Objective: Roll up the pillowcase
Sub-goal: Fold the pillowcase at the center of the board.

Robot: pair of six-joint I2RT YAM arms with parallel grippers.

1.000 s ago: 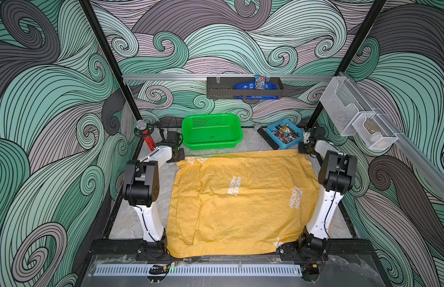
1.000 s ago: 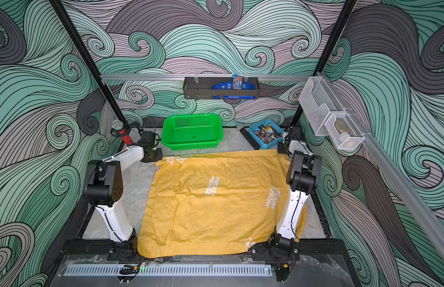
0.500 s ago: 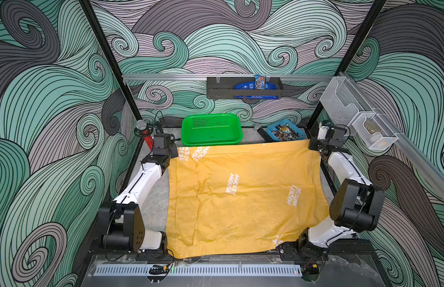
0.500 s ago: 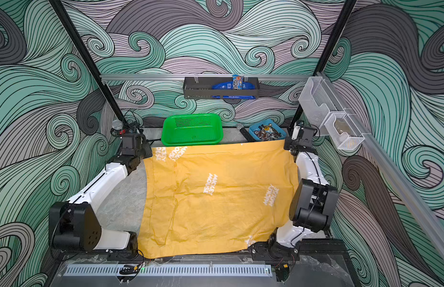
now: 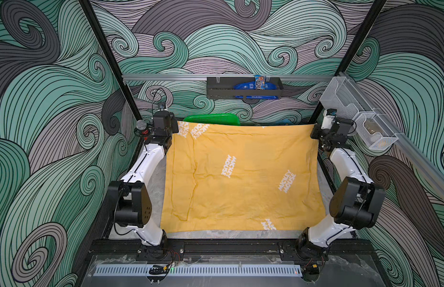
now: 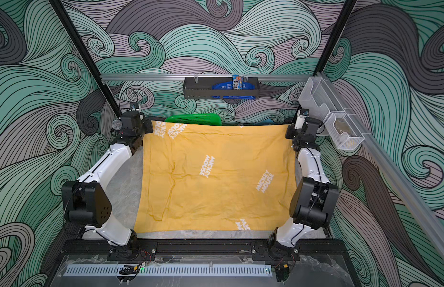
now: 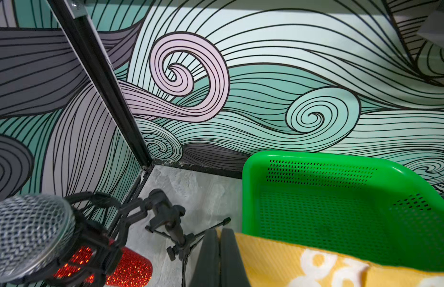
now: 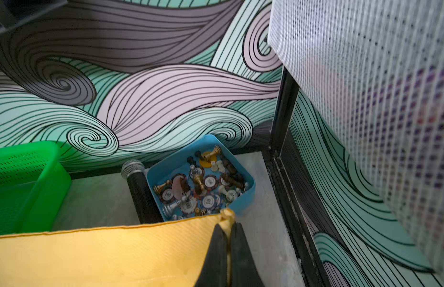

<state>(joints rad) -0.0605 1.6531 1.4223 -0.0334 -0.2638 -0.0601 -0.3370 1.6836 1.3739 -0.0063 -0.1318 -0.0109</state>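
You cannot see the far end of the table (image 5: 216, 234) in either top view, because the raised far edge of the pillowcase (image 5: 240, 179) screens it. Above that edge only the rim of the green basket (image 5: 212, 118) shows at 12 o'clock, and just a sliver of the blue tray (image 5: 285, 122) at 1 o'clock. From above, the wrists hide the fingertips, so you have to read them from the wrist views, which cut the fingers off at the frame edge.

The left gripper (image 7: 219, 233) is pinched tight on the pillowcase's far corner at 11 o'clock. The right gripper (image 8: 228, 227) is pinched tight on the far corner at 1 o'clock, with cloth bunched at its tips. The pillowcase is stretched between them, lettered side up, and its near edge lies on the table towards 6 o'clock. Its underside is out of sight.

Counts:
- one pillowcase, two grippers, one basket and one tray
- five white lettering prints: two at 11 o'clock, one near the centre, one towards 4 o'clock, and one cut off by the near edge at 5 o'clock
- two microphones: a red microphone (image 7: 29, 231) with a mesh head at 10 o'clock, and a black microphone (image 8: 140, 188) lying against the tray

The chess pieces and chips in the tray are too jumbled to count. The wall rack (image 5: 243, 87) at 12 o'clock holds blue packets — how many is hard to tell.
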